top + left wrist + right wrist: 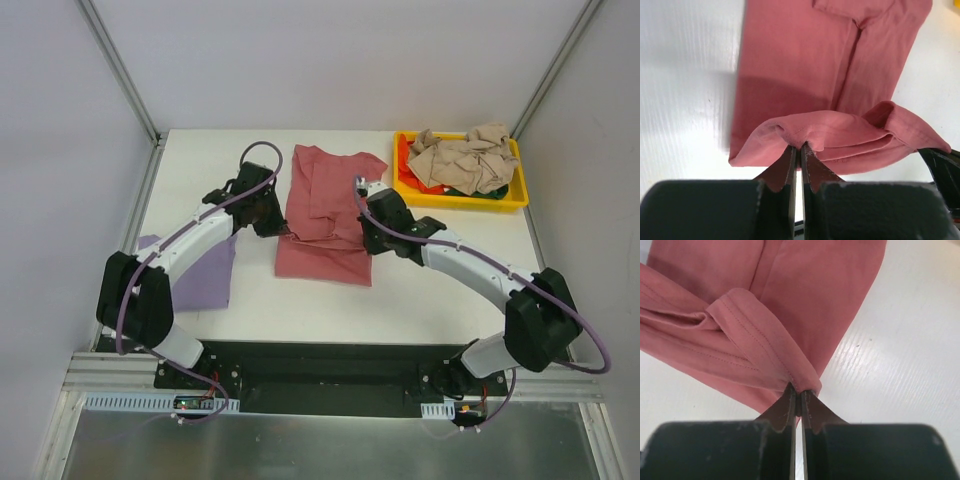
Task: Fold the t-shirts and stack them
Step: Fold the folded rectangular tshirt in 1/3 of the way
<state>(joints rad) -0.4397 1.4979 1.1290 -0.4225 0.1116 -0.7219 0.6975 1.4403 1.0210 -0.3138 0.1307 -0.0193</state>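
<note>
Central on the table [450, 275], the red-pink t-shirt [330, 190] looked limp and light. The left end effector [799, 149] pinched its hem corner at nine o'clock, the right end effector [800, 391] at three.

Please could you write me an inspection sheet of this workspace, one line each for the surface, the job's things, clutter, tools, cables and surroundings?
Surface: white table, bare parts look clean.
Job's things: red-pink t-shirt part folded at centre; lavender t-shirt flat at left, partly under the left arm; beige t-shirt crumpled over red cloth and dark green cloth in the yellow tray.
Clutter: nothing seen.
Tools: left tool and right tool each shut on a lifted edge of the red-pink t-shirt.
Cables: purple cable along each arm, looping above the left wrist.
Surroundings: white walls, metal frame posts.
</note>
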